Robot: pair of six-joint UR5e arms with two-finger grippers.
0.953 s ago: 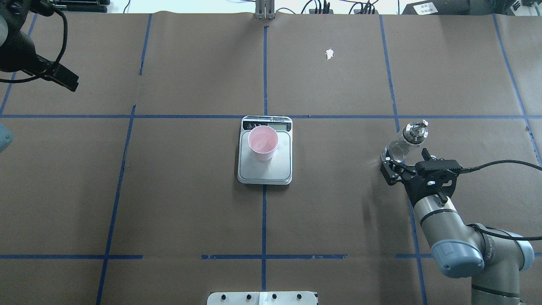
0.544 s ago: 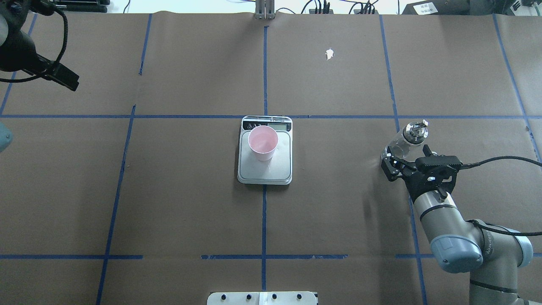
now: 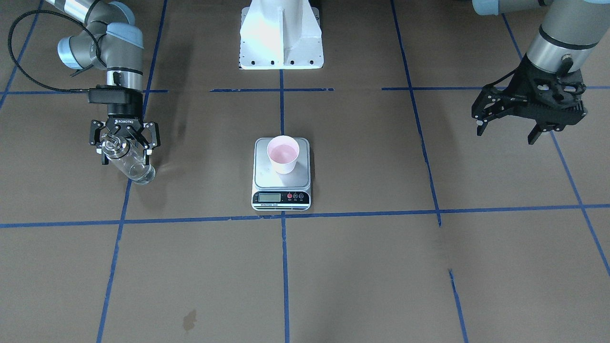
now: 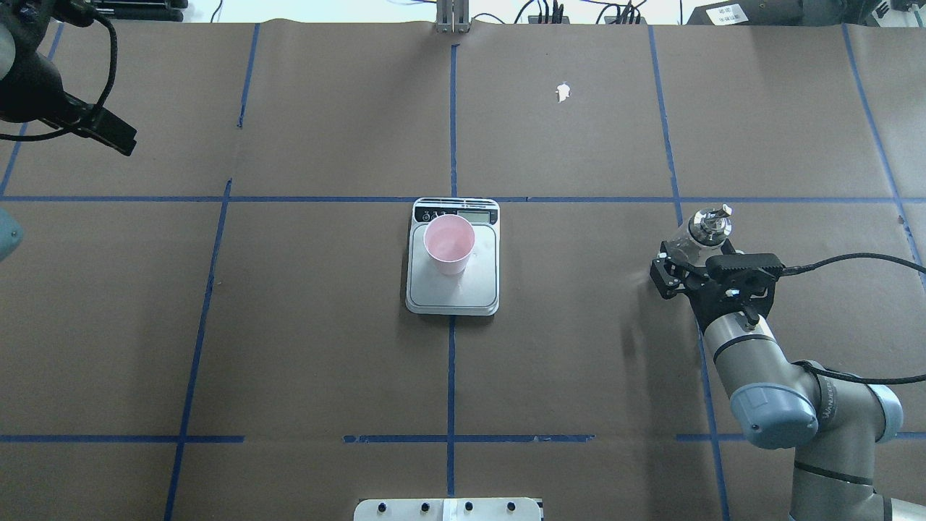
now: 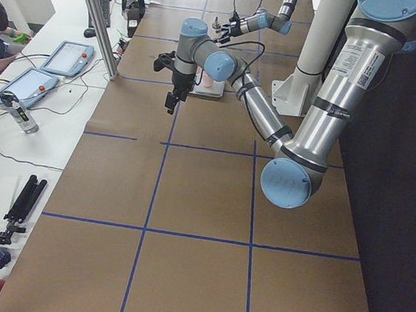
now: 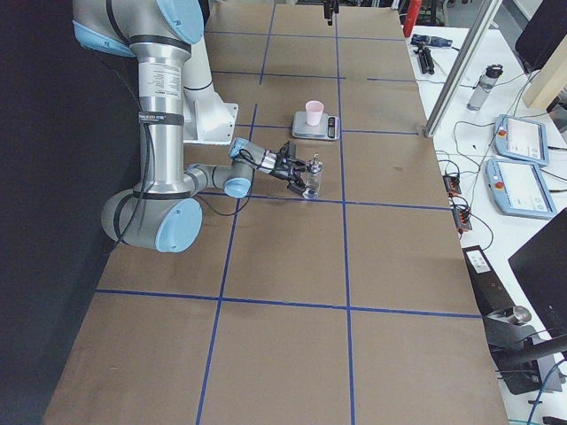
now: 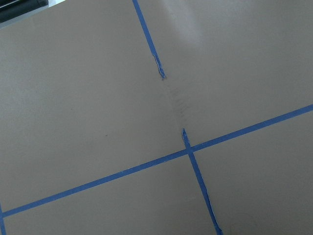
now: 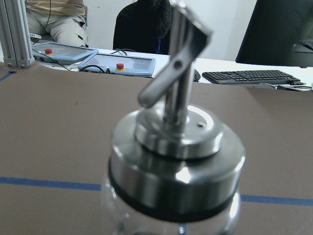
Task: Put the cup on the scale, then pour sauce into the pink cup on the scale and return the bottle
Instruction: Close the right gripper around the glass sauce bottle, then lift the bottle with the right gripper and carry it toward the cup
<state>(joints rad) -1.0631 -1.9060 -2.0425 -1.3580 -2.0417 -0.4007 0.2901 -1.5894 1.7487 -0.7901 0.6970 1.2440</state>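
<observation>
The pink cup [image 4: 449, 242] stands upright on the silver scale [image 4: 477, 284] at the table's middle; both also show in the front view, the cup [image 3: 283, 153] on the scale [image 3: 265, 177]. The clear glass bottle [image 4: 705, 226] with its silver cap and spout stands on the table at the right, and fills the right wrist view [image 8: 176, 161]. My right gripper [image 4: 687, 259] is open, and in the front view [image 3: 125, 146] its fingers stand either side of the bottle [image 3: 136, 169]. My left gripper [image 3: 505, 135] is open and empty, held high at the far left. The sauce cannot be made out.
Brown paper with blue tape lines [image 4: 451, 130] covers the table. A white scrap [image 4: 563, 92] lies at the back. The robot's white base [image 3: 281, 38] is in front of the scale. Operators' tablets [image 6: 523, 142] and cables lie beyond the far edge.
My right gripper has moved forward toward the bottle, so its open fingers now straddle the glass body. The cup, the scale and the left arm have not moved.
</observation>
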